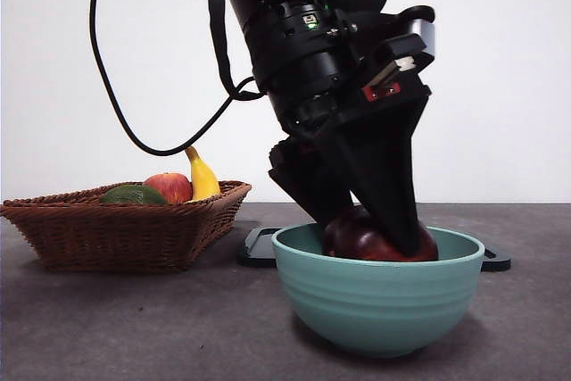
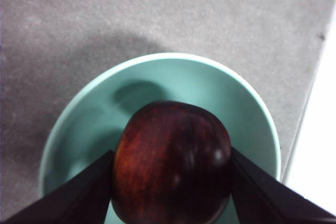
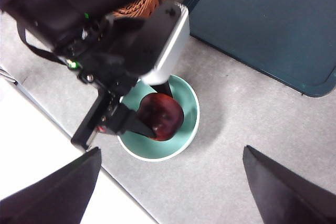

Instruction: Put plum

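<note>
Plum (image 2: 172, 162): dark maroon, glossy, low inside teal bowl (image 1: 379, 296), clamped betw. both jaws of left claw (image 2: 172, 171).
Left claw: reaches down into bowl from above; jaws touch plum on opp. sides.
Bowl: on grey bench (image 1: 134, 327), near front.
Right claw (image 3: 170, 182): held high over bench, jaws wide apart, holding nothing.
Wicker basket (image 1: 125, 229): to one side of bowl; holds red apple (image 1: 169, 186), banana (image 1: 202, 178), green fruit (image 1: 132, 194).
Dark tray (image 3: 262, 30): flat on bench behind bowl.
</note>
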`<state>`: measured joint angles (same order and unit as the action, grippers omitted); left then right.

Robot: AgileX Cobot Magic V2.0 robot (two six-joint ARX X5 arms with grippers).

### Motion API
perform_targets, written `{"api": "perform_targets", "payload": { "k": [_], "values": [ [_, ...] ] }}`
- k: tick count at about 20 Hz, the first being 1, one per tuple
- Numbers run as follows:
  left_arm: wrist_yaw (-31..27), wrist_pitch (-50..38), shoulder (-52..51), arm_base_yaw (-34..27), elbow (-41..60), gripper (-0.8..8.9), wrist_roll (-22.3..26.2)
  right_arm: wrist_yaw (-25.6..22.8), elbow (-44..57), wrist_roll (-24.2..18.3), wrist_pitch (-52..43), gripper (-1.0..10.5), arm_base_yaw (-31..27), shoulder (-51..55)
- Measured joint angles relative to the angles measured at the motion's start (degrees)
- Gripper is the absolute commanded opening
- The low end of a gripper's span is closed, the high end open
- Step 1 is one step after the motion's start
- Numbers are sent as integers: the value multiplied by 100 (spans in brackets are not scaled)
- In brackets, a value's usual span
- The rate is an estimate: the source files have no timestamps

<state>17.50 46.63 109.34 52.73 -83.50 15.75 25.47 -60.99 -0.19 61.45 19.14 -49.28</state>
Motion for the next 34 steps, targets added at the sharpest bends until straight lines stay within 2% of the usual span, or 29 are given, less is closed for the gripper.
{"api": "perform_targets", "payload": {
  "k": [5, 8, 10, 21, 27, 31, 34],
  "values": [
    [-155, -17, 72, 109, 0, 235, 87, 2, 0, 0, 0, 431, 0, 0],
    [-160, -17, 109, 160, 0, 389, 87, 0, 0, 0, 0, 431, 0, 0],
    [-157, -15, 109, 190, 0, 437, 90, 2, 0, 0, 0, 431, 0, 0],
    [-157, 369, -151, 90, -420, 438, 79, 2, 0, 0, 0, 431, 0, 0],
    [-155, 291, -1329, -608, -551, 438, -181, 0, 0, -2, 0, 431, 0, 0],
    [-138, 302, -2072, -1392, -551, 438, -387, 0, 0, -2, 0, 431, 0, 0],
    [103, 468, -2590, -2063, -551, 437, -538, 0, 0, -2, -2, 431, 0, 0]
  ]
}}
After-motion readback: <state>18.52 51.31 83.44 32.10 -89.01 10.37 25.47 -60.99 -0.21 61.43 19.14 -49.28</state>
